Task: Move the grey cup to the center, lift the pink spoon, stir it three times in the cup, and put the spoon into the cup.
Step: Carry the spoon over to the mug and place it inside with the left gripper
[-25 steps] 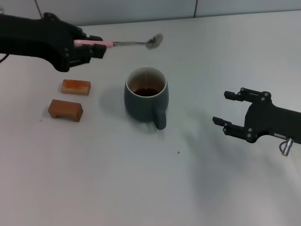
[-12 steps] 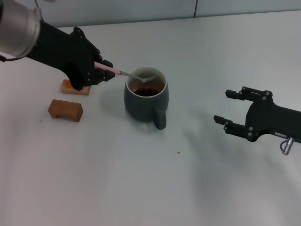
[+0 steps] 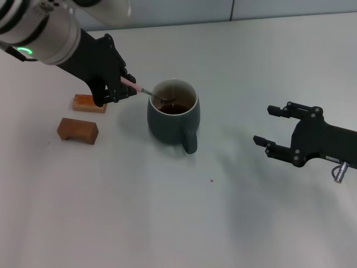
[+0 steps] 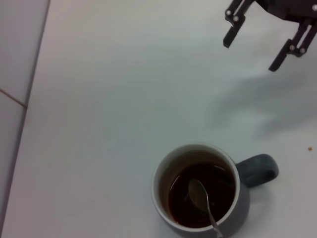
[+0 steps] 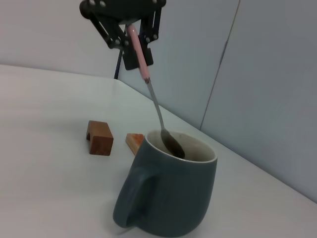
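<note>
Here the left gripper [image 3: 124, 89] pinched the pink spoon [image 3: 139, 89], bowl inside the grey cup [image 3: 173, 115]; stirring wanted small circles off the wall. The right gripper [image 3: 277, 134] waited open and empty.

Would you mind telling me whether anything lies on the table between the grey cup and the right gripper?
Nothing does: in the head view the table is bare between the grey cup and the open right gripper. The left wrist view agrees.
</note>
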`<state>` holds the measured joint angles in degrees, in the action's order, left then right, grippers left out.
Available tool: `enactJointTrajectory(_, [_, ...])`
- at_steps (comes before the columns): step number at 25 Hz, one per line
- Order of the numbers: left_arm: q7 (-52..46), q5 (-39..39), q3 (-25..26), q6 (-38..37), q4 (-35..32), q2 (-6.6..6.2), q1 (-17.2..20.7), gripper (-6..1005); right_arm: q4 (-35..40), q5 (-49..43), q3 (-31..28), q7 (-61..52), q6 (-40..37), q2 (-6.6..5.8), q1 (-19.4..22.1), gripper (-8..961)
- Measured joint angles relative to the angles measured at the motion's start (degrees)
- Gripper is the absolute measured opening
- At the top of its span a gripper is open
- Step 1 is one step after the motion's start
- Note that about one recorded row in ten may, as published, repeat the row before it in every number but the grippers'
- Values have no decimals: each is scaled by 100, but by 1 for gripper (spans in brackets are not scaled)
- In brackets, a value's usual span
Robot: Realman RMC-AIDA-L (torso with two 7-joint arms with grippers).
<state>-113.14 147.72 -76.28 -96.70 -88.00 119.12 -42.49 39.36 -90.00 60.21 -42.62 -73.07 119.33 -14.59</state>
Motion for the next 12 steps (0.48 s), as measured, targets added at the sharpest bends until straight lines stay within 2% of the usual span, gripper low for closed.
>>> enactJointTrajectory(6, [-67, 254, -455, 239, 181, -2, -101, 134, 2, 1, 0, 0, 0, 3, 0, 674])
enactJointTrajectory(12, [-94, 417, -697, 380, 375, -3, -213, 135, 2, 1, 0, 0, -5, 3, 13, 674])
